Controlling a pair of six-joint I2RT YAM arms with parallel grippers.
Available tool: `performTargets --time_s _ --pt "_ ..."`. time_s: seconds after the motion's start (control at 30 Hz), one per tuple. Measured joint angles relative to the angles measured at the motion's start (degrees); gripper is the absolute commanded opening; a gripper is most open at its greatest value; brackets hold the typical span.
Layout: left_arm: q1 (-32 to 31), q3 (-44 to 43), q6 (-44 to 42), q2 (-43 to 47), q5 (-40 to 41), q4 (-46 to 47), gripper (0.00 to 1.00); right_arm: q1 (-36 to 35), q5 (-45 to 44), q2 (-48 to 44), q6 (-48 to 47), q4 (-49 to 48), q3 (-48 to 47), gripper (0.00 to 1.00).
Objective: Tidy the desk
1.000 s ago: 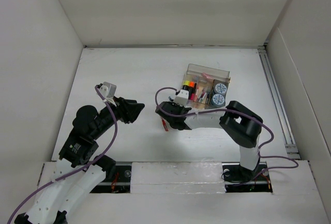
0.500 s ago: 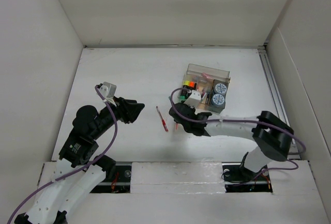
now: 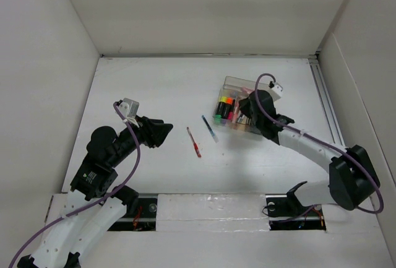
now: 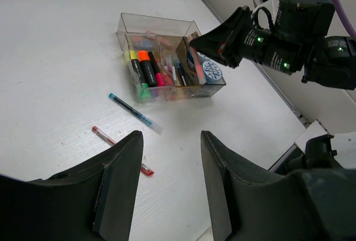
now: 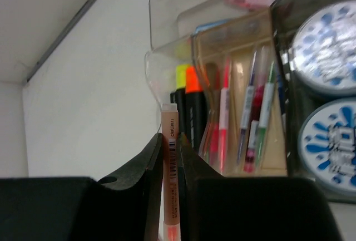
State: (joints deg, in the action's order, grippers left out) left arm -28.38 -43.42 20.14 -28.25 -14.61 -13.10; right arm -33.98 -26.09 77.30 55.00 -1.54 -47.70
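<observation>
Hanging over the clear organizer box (image 3: 232, 84), the right gripper (image 5: 169, 160) is seen clamped on a peach-coloured pen (image 5: 169, 135) with a barcode label, the pen pinched tight between the two black fingers (image 5: 149, 166). In the wrist view the pen's end is pointed toward the organizer wall beside the yellow and orange highlighters (image 5: 187, 82); whether it touches that wall cannot be told. More pens are stood in the middle compartment, and two round blue-and-white items (image 5: 328, 49) are lodged in the end compartment. The desk (image 3: 154, 82) is spread as a wide white surface under both arms and is bounded by white panel walls; the organizer is placed on it at about 2 o'clock from its centre. A red pen (image 3: 194, 142) is laid flat near the middle of the desk, and a teal pen (image 3: 210, 128) is laid just beside it at roughly 1 o'clock, apart from it and from the organizer. The left gripper (image 4: 167, 185) is held above the desk at 9 o'clock from the red pen, its jaws spread apart with nothing between them.
</observation>
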Motion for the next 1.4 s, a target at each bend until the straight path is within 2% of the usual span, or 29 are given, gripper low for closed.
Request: performTargets --time_s 0.27,0.53,0.8,0.93,0.97,1.0,1.07,1.1,1.23,1.33,1.37,1.4 --pt "0.0 0.0 0.0 0.0 0.0 0.0 0.42 14.9 9.5 3.8 -2.6 -3.3 -1.0 0.07" --pt "0.0 0.0 0.0 0.0 0.0 0.0 0.42 16.4 14.9 11.6 -3.8 -3.5 -3.3 0.12" --pt "0.0 0.0 0.0 0.0 0.0 0.0 0.42 16.3 16.9 13.2 -3.7 -3.5 -3.3 0.38" --pt "0.0 0.0 0.0 0.0 0.0 0.0 0.42 15.5 16.6 12.9 -3.4 -3.4 -3.3 0.46" --pt "0.0 0.0 0.0 0.0 0.0 0.0 0.42 15.0 16.3 12.5 -3.2 -3.3 -3.2 0.47" --pt "0.0 0.0 0.0 0.0 0.0 0.0 0.42 14.2 15.9 11.8 -3.2 -3.3 -3.2 0.40" --pt "0.0 0.0 0.0 0.0 0.0 0.0 0.42 12.2 15.5 9.7 -3.1 -3.4 -2.9 0.20" --pt "0.0 0.0 0.0 0.0 0.0 0.0 0.42 11.0 15.4 8.2 -3.0 -3.4 -2.6 0.01" --pt "0.0 0.0 0.0 0.0 0.0 0.0 0.42 4.1 15.1 2.5 -2.7 -6.1 -0.2 0.00" --pt "0.0 0.0 0.0 -0.1 -0.1 0.0 0.43 -2.8 14.5 1.4 -2.9 -8.4 1.4 0.00" --pt "0.0 0.0 0.0 -0.2 -0.2 0.0 0.43 -4.8 14.2 1.9 -3.1 -8.7 1.7 0.05" --pt "0.0 0.0 0.0 -0.2 -0.2 0.0 0.42 -6.8 13.6 2.8 -3.4 -8.8 1.7 0.14"
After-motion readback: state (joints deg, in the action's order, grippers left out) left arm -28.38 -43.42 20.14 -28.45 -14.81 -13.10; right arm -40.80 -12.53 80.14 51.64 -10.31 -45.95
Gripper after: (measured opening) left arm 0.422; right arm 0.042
